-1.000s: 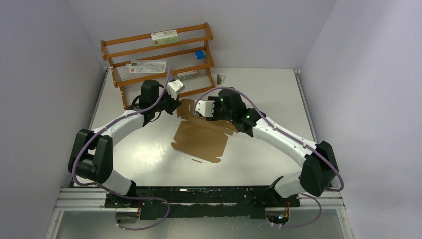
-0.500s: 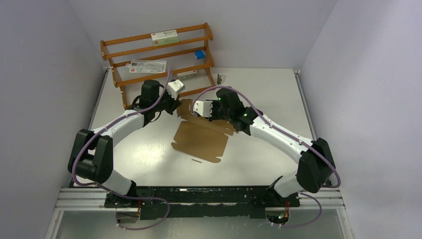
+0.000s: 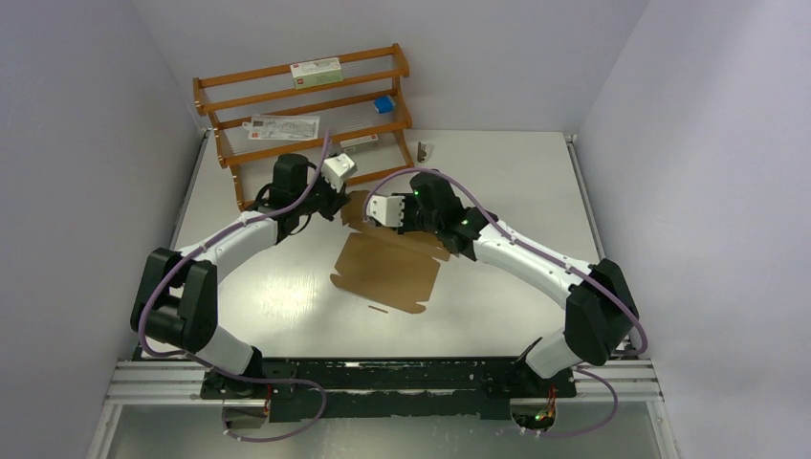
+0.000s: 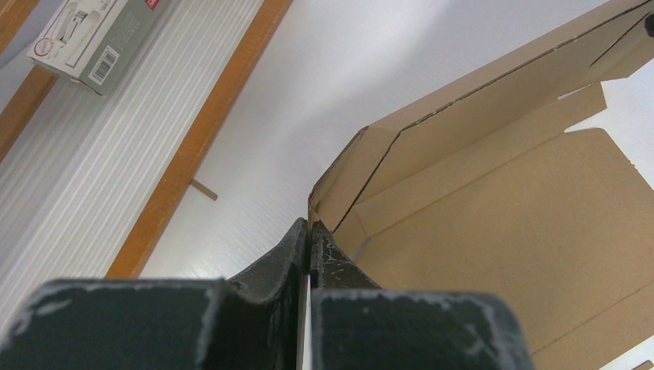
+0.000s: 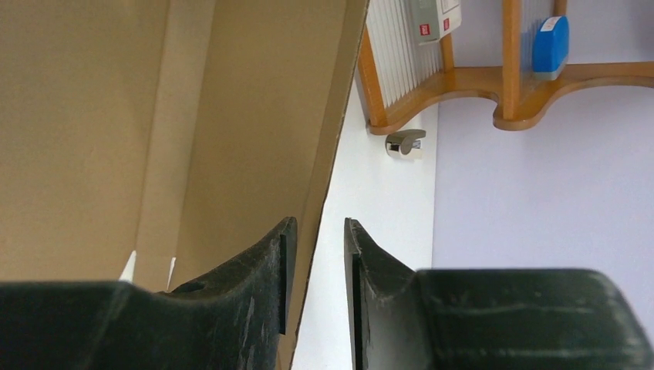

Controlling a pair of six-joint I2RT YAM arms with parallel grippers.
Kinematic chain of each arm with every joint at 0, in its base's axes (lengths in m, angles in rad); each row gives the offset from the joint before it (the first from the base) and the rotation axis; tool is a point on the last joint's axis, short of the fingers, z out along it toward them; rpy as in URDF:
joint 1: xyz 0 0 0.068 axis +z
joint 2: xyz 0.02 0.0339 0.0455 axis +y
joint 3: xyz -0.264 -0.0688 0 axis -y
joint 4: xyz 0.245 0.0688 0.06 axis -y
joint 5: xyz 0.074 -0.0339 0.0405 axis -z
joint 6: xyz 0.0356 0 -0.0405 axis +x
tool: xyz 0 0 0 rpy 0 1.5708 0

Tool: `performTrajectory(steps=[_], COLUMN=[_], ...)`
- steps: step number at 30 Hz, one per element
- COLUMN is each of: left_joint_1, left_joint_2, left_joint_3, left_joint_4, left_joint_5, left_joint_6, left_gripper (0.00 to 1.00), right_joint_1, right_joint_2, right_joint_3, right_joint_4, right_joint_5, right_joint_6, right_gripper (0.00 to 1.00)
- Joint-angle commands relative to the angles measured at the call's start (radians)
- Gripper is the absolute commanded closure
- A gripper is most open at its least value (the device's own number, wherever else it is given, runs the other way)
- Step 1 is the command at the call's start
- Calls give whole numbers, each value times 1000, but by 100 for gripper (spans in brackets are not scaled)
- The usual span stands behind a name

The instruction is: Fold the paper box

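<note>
**Both claws on the far flap of the paper box**

- The paper box [image 3: 387, 273] is an unfolded brown die-cut sheet. It sits mid-surface [image 3: 516, 191], skewed to the edges, with the main panel lying flat.
- Its far flap is raised off the surface and stands between the two claws, just in front of the wooden rack [image 3: 301, 96].
- Left claw [image 4: 309, 231] is clenched. The fingertips are pressed together on the left corner of the raised flap, with the card edge right at the tips.
- Right claw [image 5: 318, 225] is released, with its jaws apart and straddling the flap's edge further along. The card sits close against one finger [image 5: 262, 270], and there's a visible gap to the other, so it isn't pinching.
- The two arms reach in from either side, and the claws are close together over the far end of the sheet.
- The rack stands at the far-left of the surface. A white red-labelled carton [image 3: 316, 69] is on the top shelf, and a small blue box [image 3: 383, 103] is one shelf lower at the right end.
- A small grey part [image 3: 424, 150] sits on the surface by the rack's right foot.
</note>
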Motion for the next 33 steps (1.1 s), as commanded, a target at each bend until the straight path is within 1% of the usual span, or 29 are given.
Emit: performTrajectory(steps=[1, 8, 11, 16, 19, 20, 23, 25, 27, 31, 33], left_joint_1=[-16, -22, -24, -27, -29, -29, -29, -29, -30, -31, -36], left_joint_2=[-28, -32, -36, -41, -39, -37, -38, -40, -42, -48, -60], left_joint_3=[3, 5, 2, 0, 2, 3, 6, 3, -1, -11, -18], left_joint_4=[2, -2, 1, 2, 0, -1, -5, -1, 3, 11, 13], left_joint_5=[-9, -17, -21, -27, -33, -34, -42, -44, -44, -45, -69], left_joint_6=[12, 15, 15, 14, 12, 12, 9, 3, -7, -54, -85], left_gripper=[95, 95, 95, 95, 95, 95, 95, 95, 94, 87, 85], right_joint_1=[3, 1, 1, 2, 2, 3, 8, 20, 31, 58, 68], right_joint_2=[-9, 23, 22, 23, 25, 26, 24, 18, 5, -41, -49], right_joint_3=[-11, 15, 4, 9, 23, 28, 25, 1, -38, -145, -171], right_joint_4=[52, -21, -10, -29, -62, -73, -79, -57, 3, 183, 224], right_joint_5=[25, -5, 0, 15, 11, 10, 21, 46, 84, 157, 181], right_joint_6=[-10, 5, 8, 5, 7, 8, 12, 4, -11, -67, -91], right_gripper=[67, 68, 73, 86, 98, 100, 100, 100, 100, 100, 100])
